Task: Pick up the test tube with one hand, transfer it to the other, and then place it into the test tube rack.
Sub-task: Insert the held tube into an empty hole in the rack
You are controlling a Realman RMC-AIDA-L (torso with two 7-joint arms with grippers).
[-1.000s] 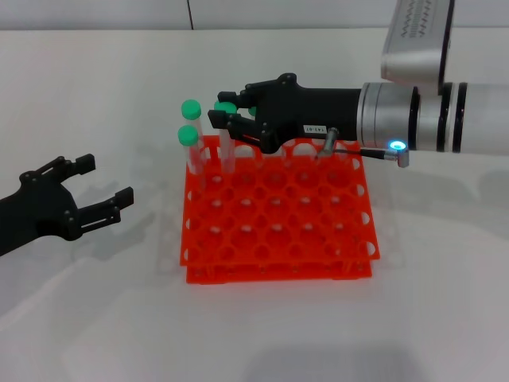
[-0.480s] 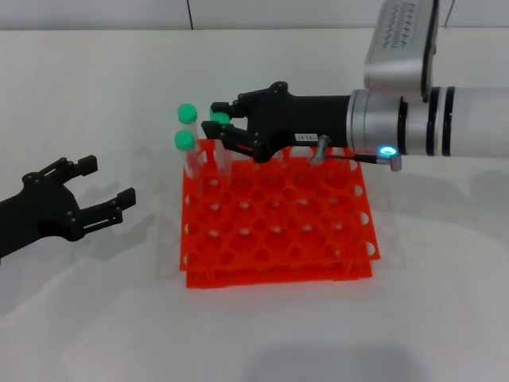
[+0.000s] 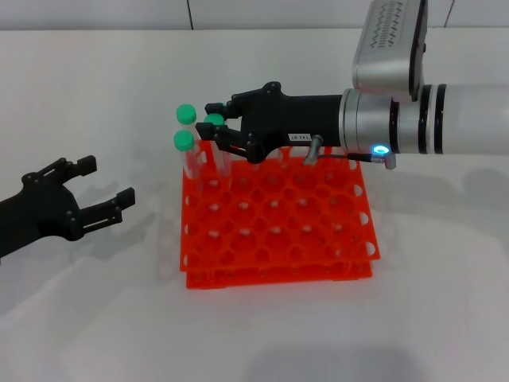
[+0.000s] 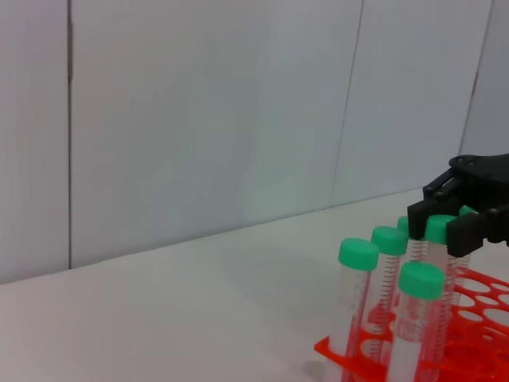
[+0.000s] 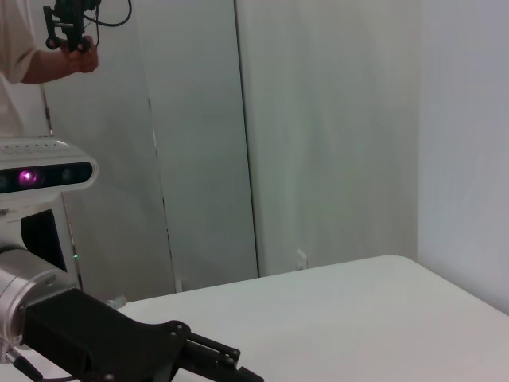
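Observation:
The orange-red test tube rack (image 3: 278, 231) stands mid-table. My right gripper (image 3: 216, 122), black with a white label and a blue wrist light, reaches over the rack's far left corner and is shut on the green-capped test tube (image 3: 212, 120), held upright with its lower end at the rack's holes. Two more green-capped tubes (image 3: 184, 141) stand in that corner. The left wrist view shows this gripper (image 4: 447, 219) around one cap (image 4: 440, 229) among several tubes (image 4: 359, 253). My left gripper (image 3: 87, 191) is open and empty, left of the rack.
The rack's back row holds more green-capped tubes, partly hidden by my right gripper. White tabletop (image 3: 95, 302) surrounds the rack. A grey wall (image 4: 199, 119) stands behind the table. A person's hand with a device (image 5: 67, 44) shows far off in the right wrist view.
My right gripper has moved left and slightly down with the tube, bringing it beside the two corner tubes. The left gripper has not moved.

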